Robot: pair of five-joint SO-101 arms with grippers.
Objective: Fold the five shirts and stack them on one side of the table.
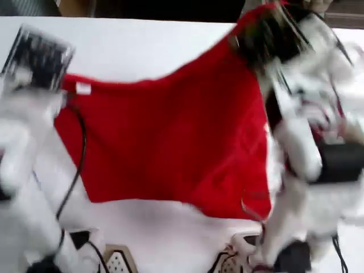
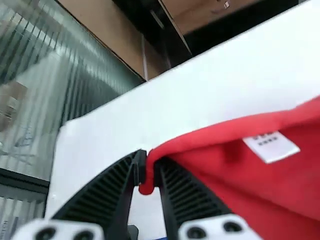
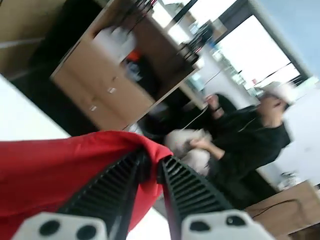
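Because the red shirt [image 1: 170, 142] looks light, limp and prone to sagging, its edges suit pinching, where the left gripper [image 2: 148, 167] and right gripper [image 3: 152, 162] each clamp cloth.

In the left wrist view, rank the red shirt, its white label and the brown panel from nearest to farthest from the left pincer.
1. red shirt, edge clamped in the left pincer.
2. white label, farther along the shirt.
3. brown panel, beyond the table.
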